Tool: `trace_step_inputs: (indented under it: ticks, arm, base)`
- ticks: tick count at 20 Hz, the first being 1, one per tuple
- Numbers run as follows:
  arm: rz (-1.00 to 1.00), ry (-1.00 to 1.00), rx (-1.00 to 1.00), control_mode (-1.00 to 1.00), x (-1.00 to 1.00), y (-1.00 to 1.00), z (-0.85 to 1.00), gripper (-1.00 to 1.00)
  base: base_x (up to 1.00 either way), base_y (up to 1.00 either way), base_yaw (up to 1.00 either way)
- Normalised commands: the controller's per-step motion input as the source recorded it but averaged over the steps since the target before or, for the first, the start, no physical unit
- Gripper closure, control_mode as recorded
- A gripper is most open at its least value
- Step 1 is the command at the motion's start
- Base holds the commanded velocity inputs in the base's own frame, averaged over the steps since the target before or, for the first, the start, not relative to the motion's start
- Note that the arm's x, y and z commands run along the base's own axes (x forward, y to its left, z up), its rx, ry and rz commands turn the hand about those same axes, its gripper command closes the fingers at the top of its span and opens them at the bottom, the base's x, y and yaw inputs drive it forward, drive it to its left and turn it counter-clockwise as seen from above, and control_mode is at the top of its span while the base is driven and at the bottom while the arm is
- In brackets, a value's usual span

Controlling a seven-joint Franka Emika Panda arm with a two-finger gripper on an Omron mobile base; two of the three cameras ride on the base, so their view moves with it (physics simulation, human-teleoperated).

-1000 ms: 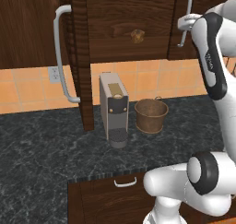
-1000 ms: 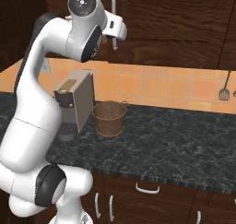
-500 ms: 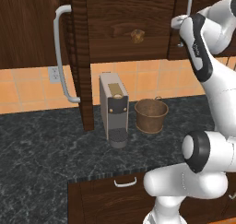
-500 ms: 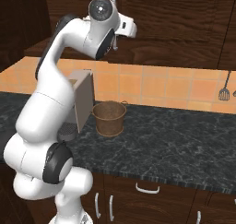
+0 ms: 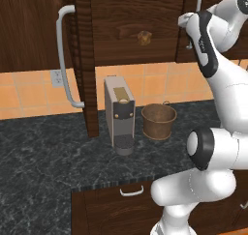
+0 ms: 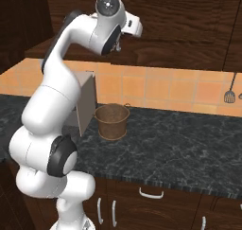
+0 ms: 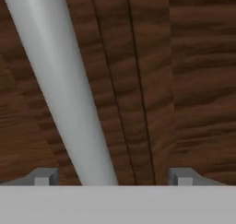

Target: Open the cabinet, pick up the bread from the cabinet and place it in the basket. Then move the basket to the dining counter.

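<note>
The dark wood cabinet (image 5: 121, 16) hangs above the counter. Its left door stands swung out, with its long silver handle (image 5: 63, 60) facing me. Inside, the small golden bread (image 5: 144, 36) sits on the shelf. My gripper (image 5: 187, 20) is up at the closed right door. In the hand view its open jaws (image 7: 113, 177) straddle that door's silver handle (image 7: 64, 89), with gaps on both sides. The brown basket (image 5: 158, 120) (image 6: 112, 121) stands on the black counter below, with nothing showing inside it. The dining counter is out of view.
A grey coffee machine (image 5: 119, 114) (image 6: 85, 101) stands just left of the basket on the black granite counter (image 5: 43, 152). Drawers with small silver pulls (image 5: 131, 191) lie below. A utensil (image 6: 229, 94) hangs on the tiled wall far right.
The hand has moved up and a little left, closing in on the right door's handle. The basket, bread and coffee machine have stayed put.
</note>
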Motion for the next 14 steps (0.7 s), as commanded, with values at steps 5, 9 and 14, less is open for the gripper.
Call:
trace_step_inputs:
  ticks: [5,9,14]
  arm:
    - [0.00,-0.11,0.00,-1.00,0.33,0.16,-0.20,1.00]
    - [-0.01,-0.33,0.00,-1.00,0.06,0.17,-0.61,1.00]
    - [-0.05,-0.30,0.01,-1.00,0.40,0.18,-0.41,1.00]
  base:
    - [0.00,0.00,0.00]
    - [0.00,0.00,0.00]
    - [0.00,0.00,0.00]
